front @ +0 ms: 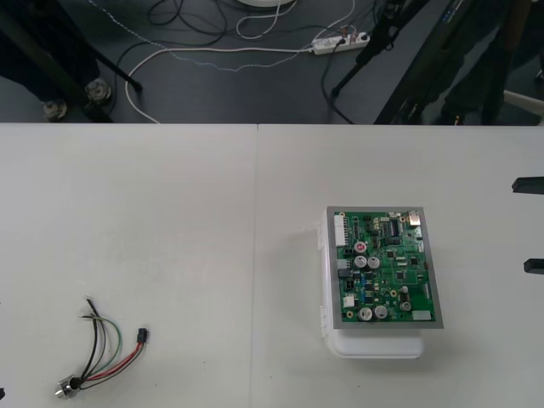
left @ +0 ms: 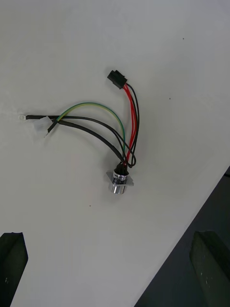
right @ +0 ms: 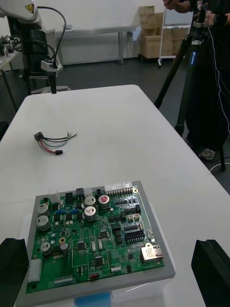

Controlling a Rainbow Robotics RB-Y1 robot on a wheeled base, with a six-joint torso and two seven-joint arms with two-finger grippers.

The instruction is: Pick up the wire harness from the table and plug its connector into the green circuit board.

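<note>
Only two black tips of the right end effector [front: 520, 224] enter at the right edge of the front view, set wide apart and released, the arm itself cut off. In its wrist view the same fingers [right: 213, 271] flank the near edge of the green circuit board [front: 384, 268]. The left end effector [left: 112, 271] is likewise released, cropped at the corners, and is down at tabletop level near the wire harness [front: 104, 353]. The harness lies loose on the tabletop [front: 170, 212] at the robot's left, well apart from the board: black plug [left: 115, 78] unconnected, round metal socket [left: 119, 181] near the tabletop's edge, and what appear to be taped free wire ends [left: 45, 122]. The board largely hides its white base [front: 378, 347]. A faint seam [front: 257, 187] divides the pale tabletop; dark floor [front: 255, 85] with cables [front: 212, 49] lies beyond.
</note>
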